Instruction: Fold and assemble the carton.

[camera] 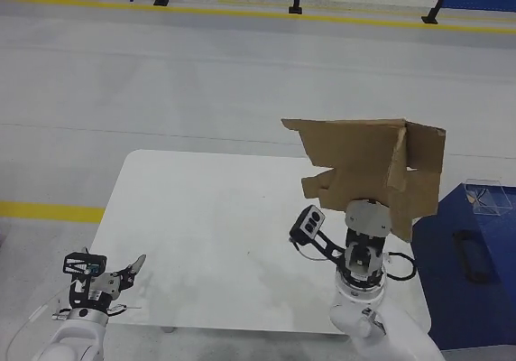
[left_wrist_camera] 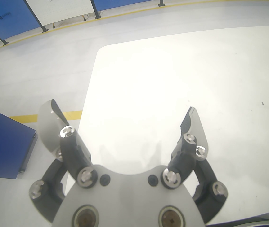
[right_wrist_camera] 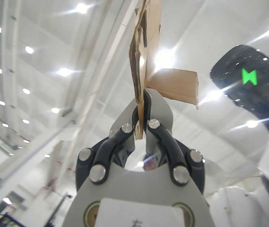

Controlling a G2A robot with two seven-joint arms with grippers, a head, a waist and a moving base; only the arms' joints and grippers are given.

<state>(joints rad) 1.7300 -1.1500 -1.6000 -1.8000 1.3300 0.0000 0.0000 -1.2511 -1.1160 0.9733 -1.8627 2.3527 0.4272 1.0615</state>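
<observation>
A flat brown cardboard carton (camera: 371,167) is held up in the air over the right part of the white table (camera: 213,235). My right gripper (right_wrist_camera: 142,100) points upward and is shut on the carton's lower edge (right_wrist_camera: 140,76); one flap (right_wrist_camera: 177,87) sticks out sideways from the sheet. The same gripper (camera: 368,212) sits under the carton in the top view. My left gripper (camera: 132,268) hovers at the table's near left corner, open with nothing between its fingers (left_wrist_camera: 191,121).
A blue bin (camera: 488,271) stands to the right of the table, with a small clear holder (camera: 485,194) on it. Another blue box (left_wrist_camera: 4,142) sits on the floor left of the table. A yellow floor line (camera: 32,211) runs past the left side.
</observation>
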